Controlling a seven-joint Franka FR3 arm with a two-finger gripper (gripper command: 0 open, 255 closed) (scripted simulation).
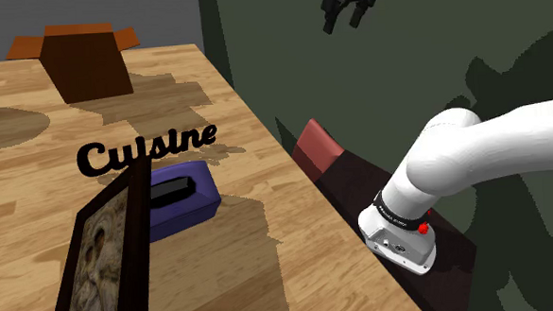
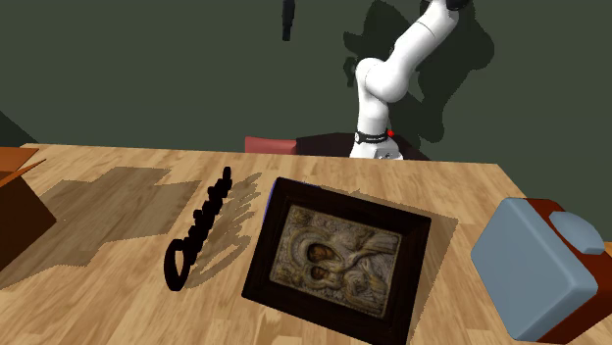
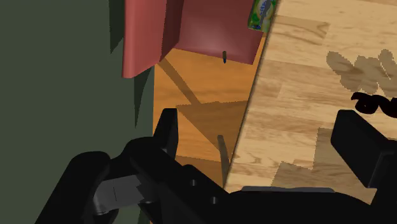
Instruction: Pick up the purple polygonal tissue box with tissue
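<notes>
The tissue box (image 1: 184, 202) is a dark purple low block with a black piece on its top. It lies on the wooden table (image 1: 231, 265) in the shoulder view, just beside a leaning picture frame (image 1: 103, 255). My gripper (image 1: 350, 5) hangs high in the air, well above and beyond the table's edge, far from the box. In the wrist view the gripper (image 3: 259, 118) is open with nothing between its fingers, over the table's edge. The gripper (image 2: 287, 18) also hangs high against the dark green wall in the second exterior view.
A black "Cuisine" sign (image 1: 147, 150) stands just behind the box. A brown open carton (image 1: 84, 60) sits further back. The framed portrait (image 2: 338, 255) leans near a blue-grey object (image 2: 535, 260). A red chair (image 1: 317, 146) stands off the table's edge.
</notes>
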